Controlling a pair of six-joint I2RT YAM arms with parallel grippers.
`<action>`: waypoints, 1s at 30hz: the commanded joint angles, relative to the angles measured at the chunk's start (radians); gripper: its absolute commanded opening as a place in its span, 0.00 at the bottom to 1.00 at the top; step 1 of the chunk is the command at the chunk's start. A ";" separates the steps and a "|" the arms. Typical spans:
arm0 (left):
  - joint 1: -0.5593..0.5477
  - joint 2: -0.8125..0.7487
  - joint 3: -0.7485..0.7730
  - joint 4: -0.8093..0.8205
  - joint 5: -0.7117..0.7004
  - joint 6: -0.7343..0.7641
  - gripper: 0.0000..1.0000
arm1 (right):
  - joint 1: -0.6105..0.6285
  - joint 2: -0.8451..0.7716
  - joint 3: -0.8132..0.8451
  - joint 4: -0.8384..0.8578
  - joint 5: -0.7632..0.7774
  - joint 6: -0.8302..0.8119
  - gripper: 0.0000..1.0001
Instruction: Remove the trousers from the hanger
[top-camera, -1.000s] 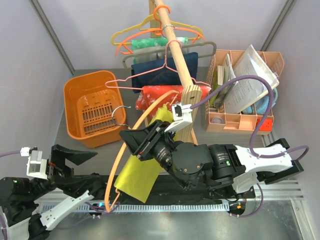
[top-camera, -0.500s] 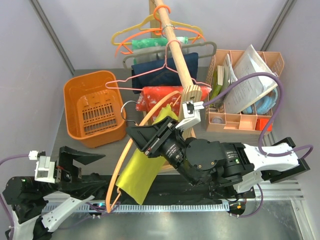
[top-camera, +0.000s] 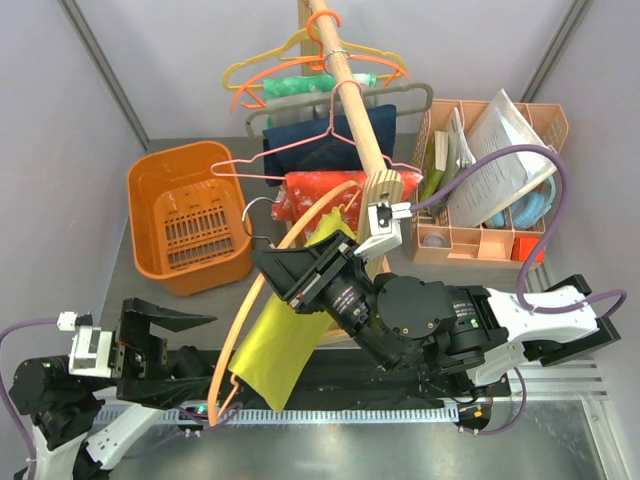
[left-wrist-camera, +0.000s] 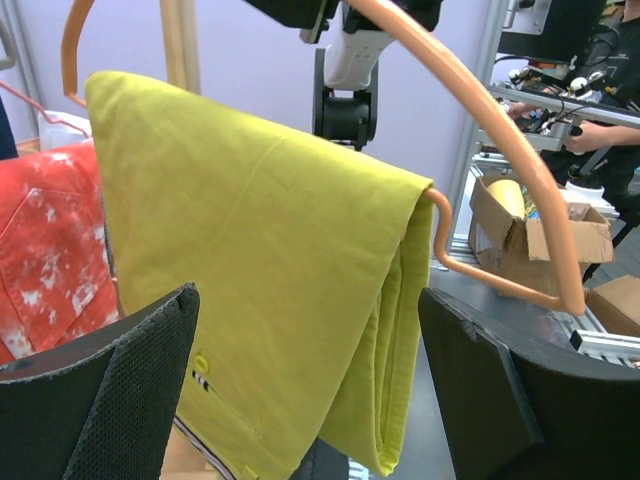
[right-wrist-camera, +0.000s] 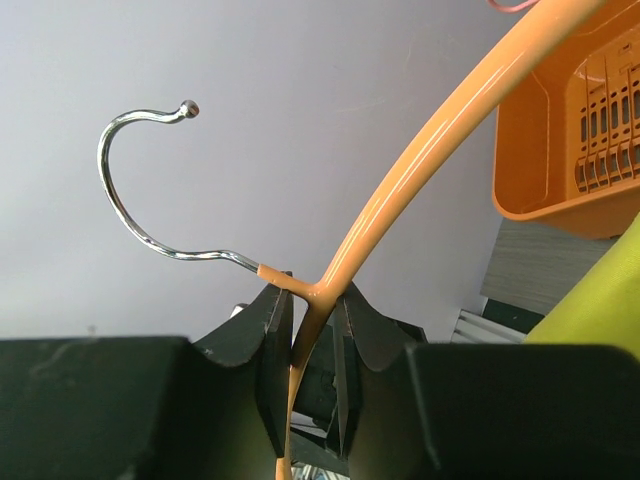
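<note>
The light-orange hanger (top-camera: 262, 290) is off the rail and tilted. My right gripper (top-camera: 272, 268) is shut on its neck just below the metal hook (right-wrist-camera: 140, 200), as the right wrist view (right-wrist-camera: 312, 300) shows. The yellow-green trousers (top-camera: 275, 345) hang folded over the hanger's lower bar. In the left wrist view the trousers (left-wrist-camera: 270, 250) fill the middle, under the hanger's arm (left-wrist-camera: 480, 110). My left gripper (left-wrist-camera: 310, 400) is open, facing the trousers' lower part from the left without touching them. In the top view it (top-camera: 165, 330) sits left of the trousers.
An orange basket (top-camera: 150, 190) stands at the left rear. A wooden rail (top-camera: 355, 110) carries a red patterned cloth (top-camera: 310, 190), a navy garment (top-camera: 300, 140) and other hangers. A peach organizer (top-camera: 554, 124) with papers is at the right rear.
My right arm has shifted the hanger and trousers slightly right and up, then held still. My left gripper has moved a little right toward the trousers, still open.
</note>
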 joint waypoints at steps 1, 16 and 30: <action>0.038 0.043 0.009 0.088 0.085 -0.009 0.90 | 0.003 -0.058 0.015 0.190 0.043 0.047 0.01; 0.064 0.153 -0.020 0.166 0.139 -0.026 0.87 | 0.003 -0.072 -0.028 0.285 0.060 0.023 0.01; 0.065 0.201 -0.046 0.159 0.128 0.020 0.72 | 0.003 -0.072 -0.051 0.416 0.037 -0.016 0.01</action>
